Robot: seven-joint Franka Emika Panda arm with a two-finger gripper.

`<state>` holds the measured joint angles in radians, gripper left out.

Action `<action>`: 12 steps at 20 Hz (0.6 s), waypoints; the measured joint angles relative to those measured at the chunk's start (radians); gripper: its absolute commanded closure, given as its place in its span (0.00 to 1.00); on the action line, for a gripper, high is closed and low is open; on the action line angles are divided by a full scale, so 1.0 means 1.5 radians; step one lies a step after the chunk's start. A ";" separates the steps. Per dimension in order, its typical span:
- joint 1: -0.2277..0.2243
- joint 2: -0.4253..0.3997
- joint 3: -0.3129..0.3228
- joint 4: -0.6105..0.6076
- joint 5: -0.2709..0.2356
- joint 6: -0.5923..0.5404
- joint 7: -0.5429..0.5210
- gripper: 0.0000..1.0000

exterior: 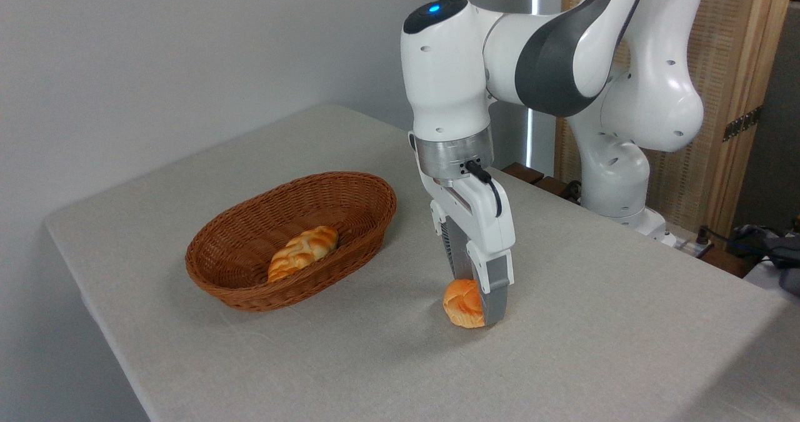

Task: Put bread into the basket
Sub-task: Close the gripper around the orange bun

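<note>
The bread (461,303), a small orange knotted bun, rests on the table (612,322) right of the basket (250,287). The gripper (474,302) descends vertically around it; the near finger (494,297) lies against its right side, but whether it is clenched on the bun cannot be told. The basket, set well apart, already holds a paler braided loaf (302,253).

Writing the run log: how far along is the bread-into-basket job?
Done: the gripper is down at table level with its fingers around the orange bun. A braided loaf already lies in the basket, but it is not the target. In hand: the grasp; whether the fingers have fully closed cannot be told. Left: lift, carry left to the basket, release.
</note>
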<state>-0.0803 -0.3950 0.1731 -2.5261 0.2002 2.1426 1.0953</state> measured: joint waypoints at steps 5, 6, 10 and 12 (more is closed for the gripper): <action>0.000 0.000 0.000 -0.002 0.000 0.001 0.000 0.59; -0.001 0.000 0.000 -0.002 0.000 0.001 0.000 0.70; -0.004 0.000 0.000 -0.006 0.000 0.001 0.028 0.70; -0.004 0.000 0.000 -0.007 0.000 0.001 0.031 0.70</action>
<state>-0.0869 -0.3947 0.1728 -2.5361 0.2002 2.1439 1.1423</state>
